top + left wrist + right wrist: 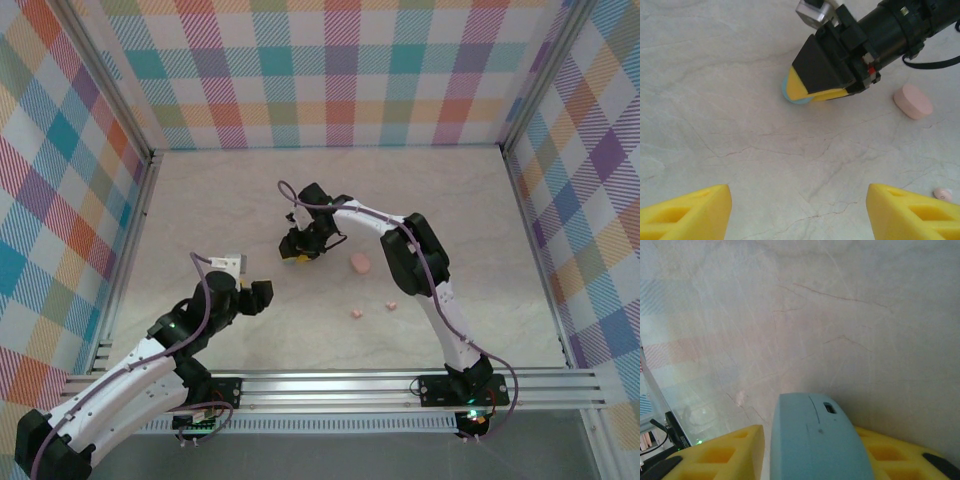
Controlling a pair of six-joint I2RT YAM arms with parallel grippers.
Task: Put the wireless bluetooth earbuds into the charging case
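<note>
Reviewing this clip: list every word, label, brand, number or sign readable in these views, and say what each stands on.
No text can be read in these views.
blue case: a small dark slot and a dot, no lettering.
pink case: plain surface.
checked walls: pattern alone, no words.

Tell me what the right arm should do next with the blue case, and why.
Probably lift the right gripper straight off the blue case. The case lies on the table between its fingers, with a thin gap showing on one side, so the hold looks loose; the left gripper hangs open nearby.
</note>
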